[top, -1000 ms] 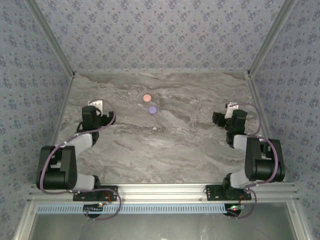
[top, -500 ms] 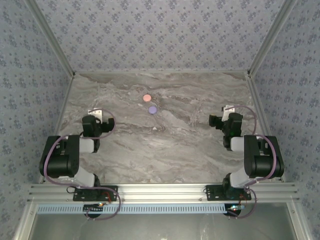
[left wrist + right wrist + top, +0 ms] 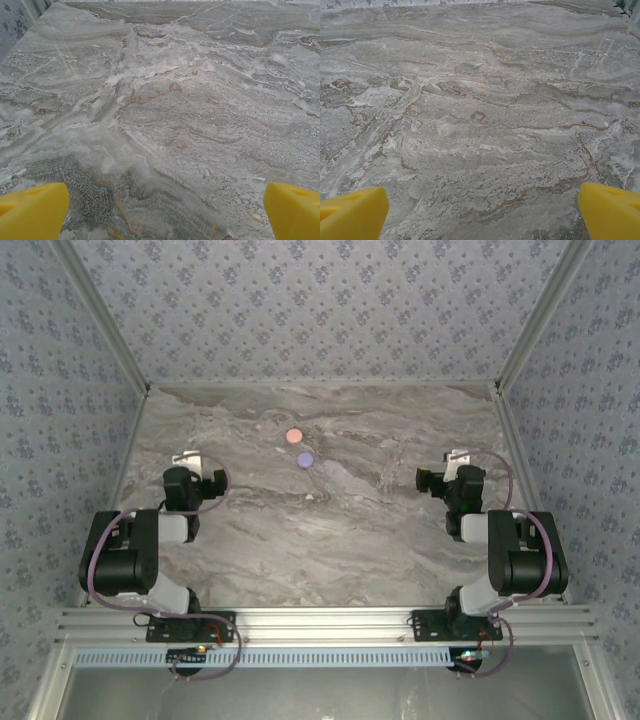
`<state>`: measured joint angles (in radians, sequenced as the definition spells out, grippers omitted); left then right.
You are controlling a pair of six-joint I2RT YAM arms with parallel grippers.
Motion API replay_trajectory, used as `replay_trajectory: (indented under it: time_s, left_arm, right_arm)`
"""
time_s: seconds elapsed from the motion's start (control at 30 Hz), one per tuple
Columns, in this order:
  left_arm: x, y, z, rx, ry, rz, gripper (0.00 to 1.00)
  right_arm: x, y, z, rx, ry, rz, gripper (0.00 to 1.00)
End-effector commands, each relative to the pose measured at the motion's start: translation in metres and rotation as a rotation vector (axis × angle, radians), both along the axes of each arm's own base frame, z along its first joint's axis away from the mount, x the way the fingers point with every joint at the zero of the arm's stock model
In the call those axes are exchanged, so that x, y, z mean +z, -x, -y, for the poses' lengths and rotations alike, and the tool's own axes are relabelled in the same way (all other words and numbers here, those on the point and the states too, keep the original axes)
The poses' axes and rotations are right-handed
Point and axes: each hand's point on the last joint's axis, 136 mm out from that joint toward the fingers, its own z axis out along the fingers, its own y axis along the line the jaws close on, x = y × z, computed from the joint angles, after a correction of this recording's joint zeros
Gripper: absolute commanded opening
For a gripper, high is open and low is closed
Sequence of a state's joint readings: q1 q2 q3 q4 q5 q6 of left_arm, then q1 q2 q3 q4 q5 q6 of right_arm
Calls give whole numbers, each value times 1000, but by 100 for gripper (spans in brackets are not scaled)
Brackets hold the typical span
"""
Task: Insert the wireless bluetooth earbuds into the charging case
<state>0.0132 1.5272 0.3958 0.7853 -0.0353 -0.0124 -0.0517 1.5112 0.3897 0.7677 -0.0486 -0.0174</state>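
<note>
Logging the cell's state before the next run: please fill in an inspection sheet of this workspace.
Surface: grey marbled table, no spill seen.
Job's things: one tiny pale bit, perhaps an earbud, too small to tell; salmon-pink disc and lilac disc close together beyond it.
Clutter: nothing seen.
Grippers: left gripper and right gripper both open, holding nothing, above the table.
Cables: purple cables loop along both arms, away from the discs.
Surroundings: patterned walls; metal rail at the near edge.
</note>
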Motion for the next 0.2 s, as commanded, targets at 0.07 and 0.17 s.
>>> replay_trajectory:
  time_s: [0.07,0.17]
  left_arm:
    - [11,-8,-4,16,12,36,99]
    - [11,-8,-3,15,11,37,99]
  right_arm:
    - [3,-3,2,-4,8,17,100]
    - [2,-2,2,-4,8,17,100]
